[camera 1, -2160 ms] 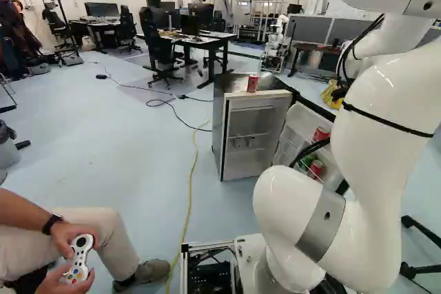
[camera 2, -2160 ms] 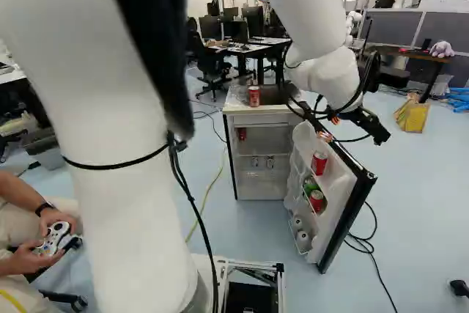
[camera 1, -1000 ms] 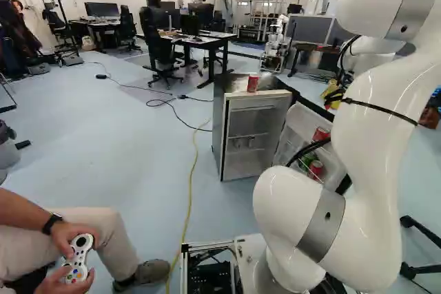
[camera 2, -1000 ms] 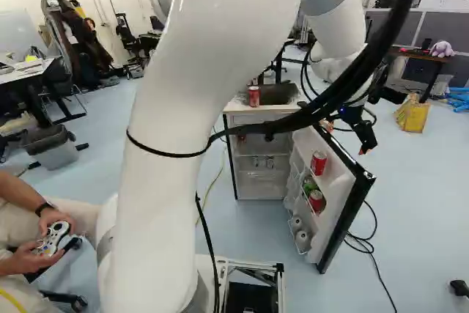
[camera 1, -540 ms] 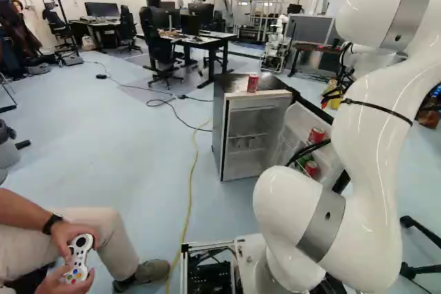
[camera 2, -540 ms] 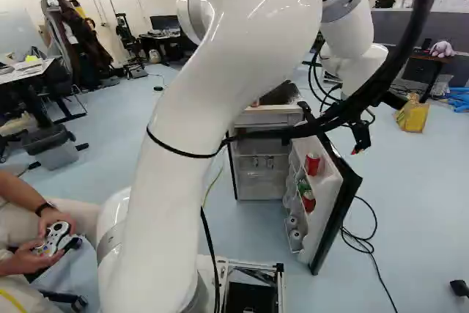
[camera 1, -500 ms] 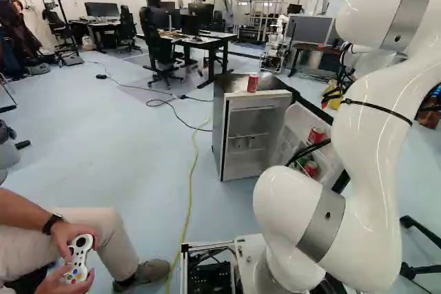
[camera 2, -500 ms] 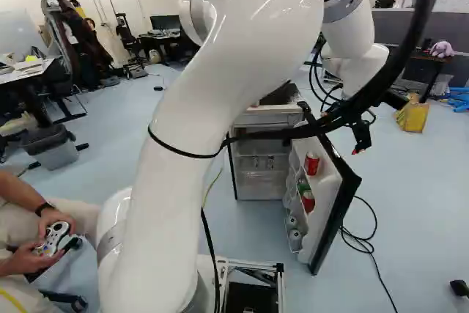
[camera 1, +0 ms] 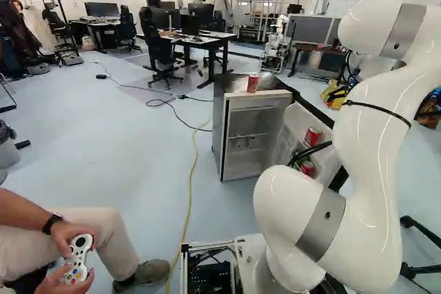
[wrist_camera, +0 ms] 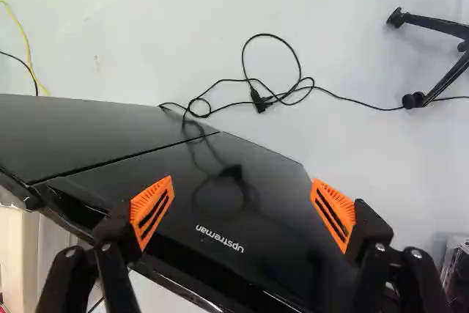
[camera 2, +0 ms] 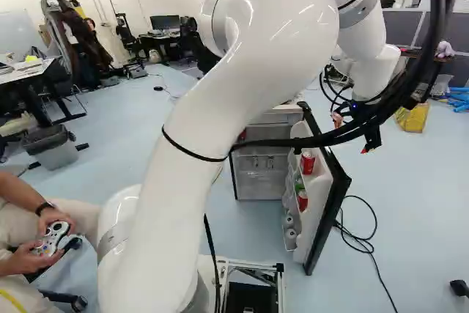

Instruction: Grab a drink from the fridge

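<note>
While the base (camera 1: 251, 256) has kept its place, the arm (camera 1: 372, 129) has shifted, its glossy white links bending over beyond the fridge (camera 1: 218, 132). That boxy cabinet stands where it was, dark-sided, with a pale frame. Its door (camera 2: 316, 204) has swung a little inward, white moulded plastic within, mirror-black and bevelled outside. Over the black face, the tool (wrist_camera: 242, 196) has its fingers well apart, gripping nothing; whether it touches the door, I cannot tell. Pushing the door closed looks like the step in hand. One red can (camera 1: 253, 82) stands upright at the front edge of the fridge's top, probably the drink wanted; two red cans (camera 2: 307, 162) have ridden along in the door racks. Too hard a shove could rattle them. Smallest are the pads (wrist_camera: 152, 212), wedge-shaped, ribbed, matt orange.
</note>
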{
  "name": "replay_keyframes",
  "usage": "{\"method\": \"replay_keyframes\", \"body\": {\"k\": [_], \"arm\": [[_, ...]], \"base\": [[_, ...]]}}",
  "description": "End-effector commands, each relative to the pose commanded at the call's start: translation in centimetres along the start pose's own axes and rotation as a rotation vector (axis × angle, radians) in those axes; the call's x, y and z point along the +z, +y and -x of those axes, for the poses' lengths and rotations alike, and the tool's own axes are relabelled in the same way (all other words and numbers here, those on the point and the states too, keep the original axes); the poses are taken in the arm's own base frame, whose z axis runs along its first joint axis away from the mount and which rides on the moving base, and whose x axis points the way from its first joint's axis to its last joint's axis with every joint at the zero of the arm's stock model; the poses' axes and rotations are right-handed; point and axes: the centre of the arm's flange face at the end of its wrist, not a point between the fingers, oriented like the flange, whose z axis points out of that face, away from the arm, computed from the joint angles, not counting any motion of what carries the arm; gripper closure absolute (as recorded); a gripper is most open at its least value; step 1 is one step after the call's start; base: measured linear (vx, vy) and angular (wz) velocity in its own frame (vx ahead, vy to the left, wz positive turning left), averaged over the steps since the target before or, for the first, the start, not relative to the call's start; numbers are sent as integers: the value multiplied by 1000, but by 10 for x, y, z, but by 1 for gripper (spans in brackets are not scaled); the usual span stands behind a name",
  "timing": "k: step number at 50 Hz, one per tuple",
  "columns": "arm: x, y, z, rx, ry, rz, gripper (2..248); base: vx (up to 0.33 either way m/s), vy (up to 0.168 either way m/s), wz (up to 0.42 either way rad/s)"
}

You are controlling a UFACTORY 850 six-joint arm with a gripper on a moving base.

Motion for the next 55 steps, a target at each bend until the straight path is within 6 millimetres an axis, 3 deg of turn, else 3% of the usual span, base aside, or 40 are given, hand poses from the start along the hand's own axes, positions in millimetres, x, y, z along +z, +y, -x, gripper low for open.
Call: {"method": "replay_keyframes", "body": {"k": [30,55], "arm": [[40,5,0,6,-44,14,3],[41,9,6,9,-56,18,3]], "base": [[0,0,0],[0,0,0]]}}
